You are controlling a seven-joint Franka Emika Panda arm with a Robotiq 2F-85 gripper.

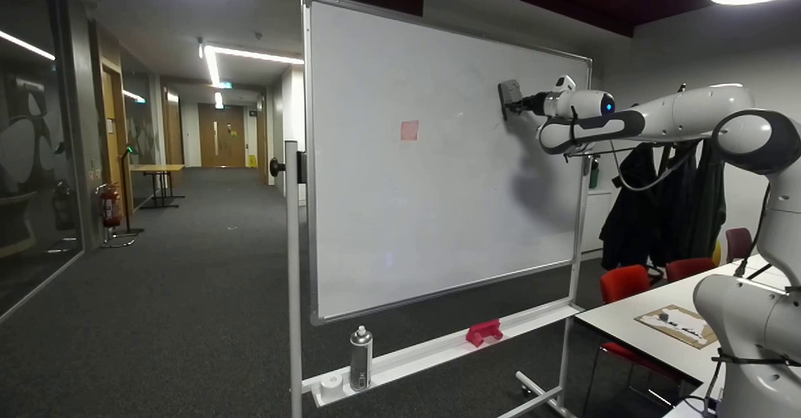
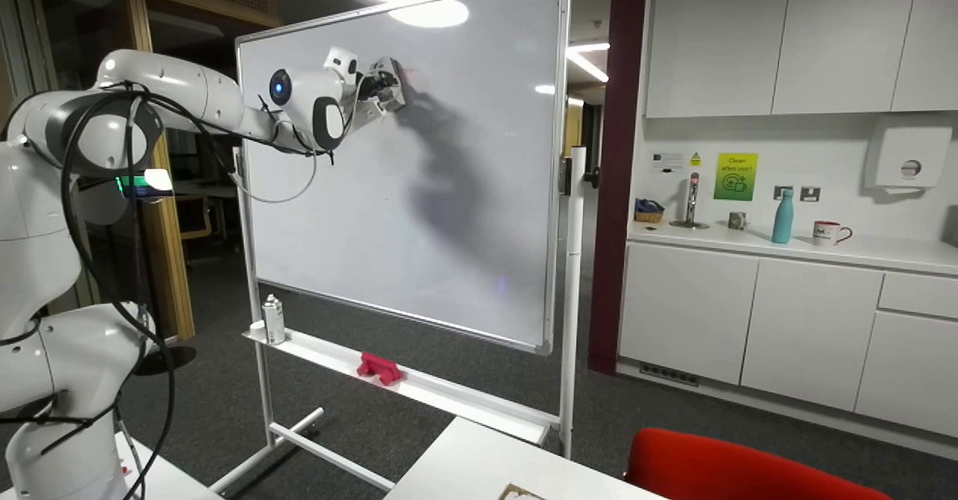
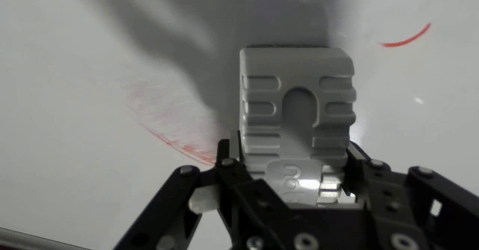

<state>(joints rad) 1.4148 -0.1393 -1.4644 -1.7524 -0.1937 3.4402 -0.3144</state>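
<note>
The eraser point(image 3: 297, 109) sat in the gripper point(image 3: 293, 149), against or just before the upper half of the board point(image 1: 432, 211). In the wrist view a smear point(image 3: 168, 124) lay left of it, a stroke point(image 3: 406, 42) right. Below the board's bottom edge ran the tray point(image 1: 419, 358), can point(image 1: 361, 360) near its left end, cylinder point(image 1: 331, 385) left of that, bracket point(image 1: 485, 330) about midway. In an exterior view a chair point(image 2: 718, 466) stood right of the worktop point(image 2: 486, 462).

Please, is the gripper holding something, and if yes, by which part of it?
Yes, a grey whiteboard eraser; the gripper clamps its two sides, near its lower end in the wrist view.
</note>
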